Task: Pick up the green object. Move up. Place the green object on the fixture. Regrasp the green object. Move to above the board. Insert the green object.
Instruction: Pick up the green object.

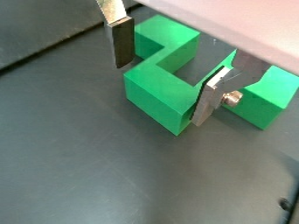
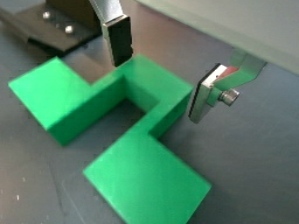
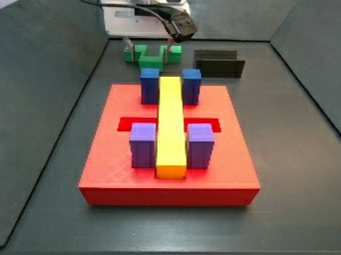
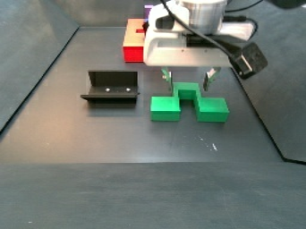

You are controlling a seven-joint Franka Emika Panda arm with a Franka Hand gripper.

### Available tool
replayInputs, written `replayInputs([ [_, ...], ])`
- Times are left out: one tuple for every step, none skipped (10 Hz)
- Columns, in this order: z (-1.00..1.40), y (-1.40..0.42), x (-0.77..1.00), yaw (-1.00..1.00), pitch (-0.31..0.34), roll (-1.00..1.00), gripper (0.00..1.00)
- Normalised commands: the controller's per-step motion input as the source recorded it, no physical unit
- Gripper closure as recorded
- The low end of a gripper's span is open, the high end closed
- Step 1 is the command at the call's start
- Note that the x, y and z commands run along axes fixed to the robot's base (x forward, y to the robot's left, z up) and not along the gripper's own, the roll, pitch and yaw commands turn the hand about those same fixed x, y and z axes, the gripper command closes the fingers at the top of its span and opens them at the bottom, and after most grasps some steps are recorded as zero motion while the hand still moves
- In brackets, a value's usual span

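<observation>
The green object [image 4: 188,106] lies flat on the dark floor, a bright green block with stubby arms, seen close in both wrist views [image 1: 176,83] [image 2: 117,114]. My gripper [image 4: 185,86] is lowered over it and open. Its fingers [image 1: 119,44] straddle the block's narrow middle part, with a visible gap on at least one side. The gripper midpoint [image 1: 165,70] [image 2: 160,68] sits over that middle part. The black fixture [image 4: 110,89] stands on the floor beside the green object [image 3: 154,52]. The red board [image 3: 167,149] carries blue and purple blocks and a yellow bar.
The fixture [image 2: 52,31] shows at the edge of a wrist view, close to one arm of the green object. Dark enclosure walls [image 4: 36,72] ring the floor. The board [image 4: 135,38] lies behind the gripper in a side view.
</observation>
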Motion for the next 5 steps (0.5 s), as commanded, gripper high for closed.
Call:
replayInputs([
  [0.0,0.0,0.0,0.0,0.0,0.0,0.0],
  [0.0,0.0,0.0,0.0,0.0,0.0,1.0],
  [0.0,0.0,0.0,0.0,0.0,0.0,1.0],
  [0.0,0.0,0.0,0.0,0.0,0.0,1.0],
  [0.0,0.0,0.0,0.0,0.0,0.0,1.0],
])
